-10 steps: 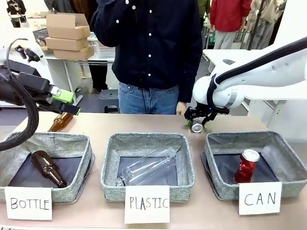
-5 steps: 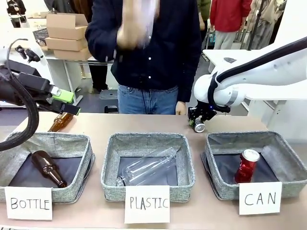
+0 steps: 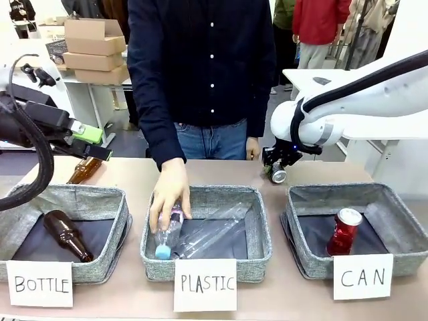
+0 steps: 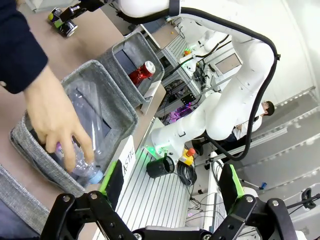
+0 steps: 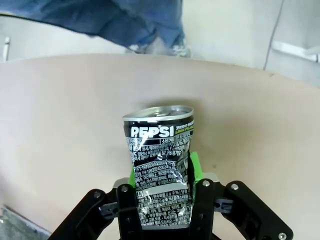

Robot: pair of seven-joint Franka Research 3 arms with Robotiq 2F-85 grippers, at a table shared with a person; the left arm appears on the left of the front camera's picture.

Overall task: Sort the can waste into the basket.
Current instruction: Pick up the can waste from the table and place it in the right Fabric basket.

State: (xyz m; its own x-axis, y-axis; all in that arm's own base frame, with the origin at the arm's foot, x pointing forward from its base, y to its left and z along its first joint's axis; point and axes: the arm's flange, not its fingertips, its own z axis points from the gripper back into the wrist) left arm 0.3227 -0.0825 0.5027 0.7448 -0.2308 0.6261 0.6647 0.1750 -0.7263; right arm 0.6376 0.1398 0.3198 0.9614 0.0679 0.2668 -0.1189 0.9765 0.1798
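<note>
My right gripper [image 3: 275, 167] is shut on the silvery-grey can [image 3: 278, 176], just above the table's far side, behind the gap between the middle and right bins. In the right wrist view the dented can [image 5: 161, 160] with dark print sits between the green pads, gripper [image 5: 162, 172] clamped on its lower half. The red can [image 3: 344, 231] stands tilted inside the basket [image 3: 401, 200] carded "CAN" at the right. My left gripper [image 3: 91, 142] hovers open at the far left, holding nothing; its spread fingers frame the left wrist view [image 4: 170, 182], where the red can [image 4: 142, 72] also shows.
A person's hand [image 3: 168, 197] lowers a clear plastic bottle [image 3: 167, 234] into the middle "PLASTIC" bin [image 3: 261, 221]. The "BOTTLE" bin [image 3: 114, 200] holds a brown bottle [image 3: 65, 234]. Another brown bottle [image 3: 83, 170] lies on the table behind it.
The person's hand has come down from chest height with a plastic bottle into the PLASTIC bin. My right gripper has edged slightly up with the grey can. The left arm has stayed still.
</note>
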